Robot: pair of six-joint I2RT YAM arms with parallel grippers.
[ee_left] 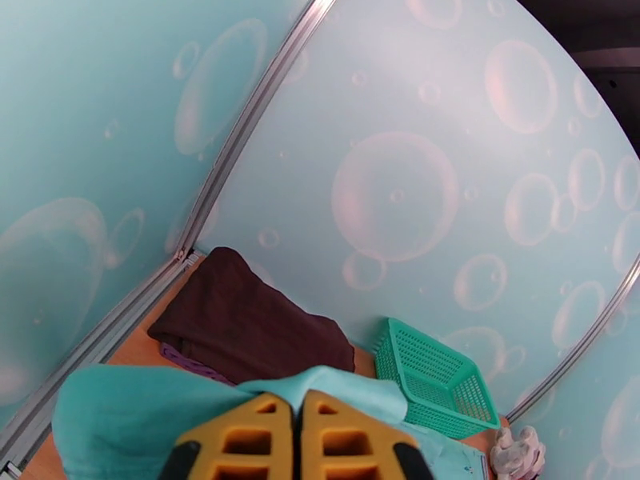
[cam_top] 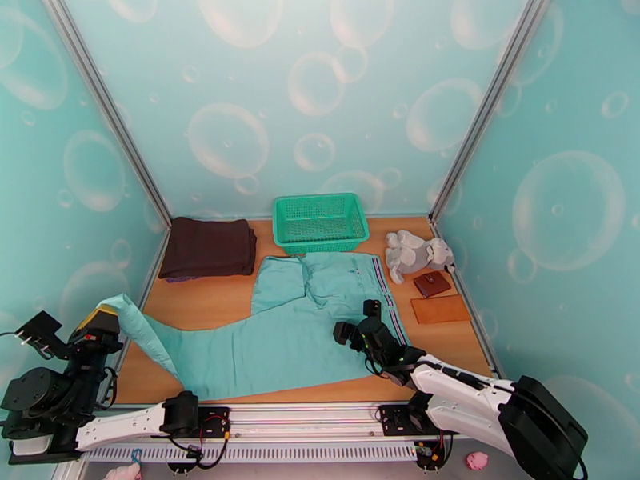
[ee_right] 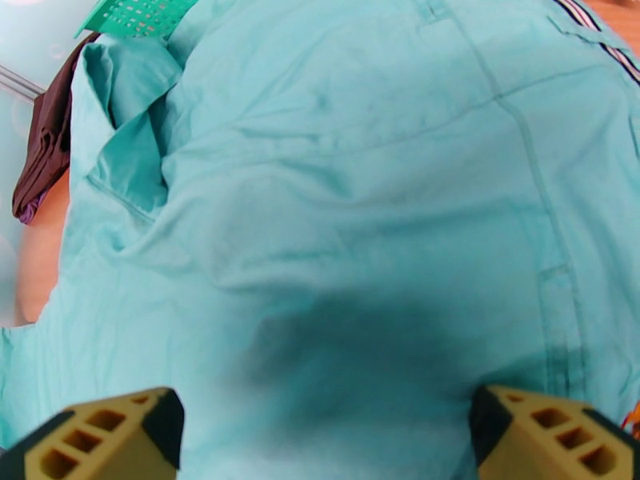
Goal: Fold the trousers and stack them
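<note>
Left claw [ee_left: 298, 402], close to its wrist camera: two yellow fingers pressed almost together, pinching the end of one leg of the trousers [cam_top: 272, 338]. The teal trousers lie spread across the middle of the bench [cam_top: 208, 307], with the striped waistband to the right. One leg runs to the near left corner, where its end lifts off the bench to the left claw. The other leg is bunched up toward the far side.

Right claw [cam_top: 358, 319] hangs low over the trousers beside the waistband, fingers spread wide, nothing between them.

A green basket [cam_top: 320, 197] stands just beyond the trousers at the back wall. A folded brown garment [cam_top: 208, 246] lies left of it. A grey plush toy [cam_top: 416, 254], a small brown case [cam_top: 432, 284] and a tan mat [cam_top: 440, 310] lie to the right.
</note>
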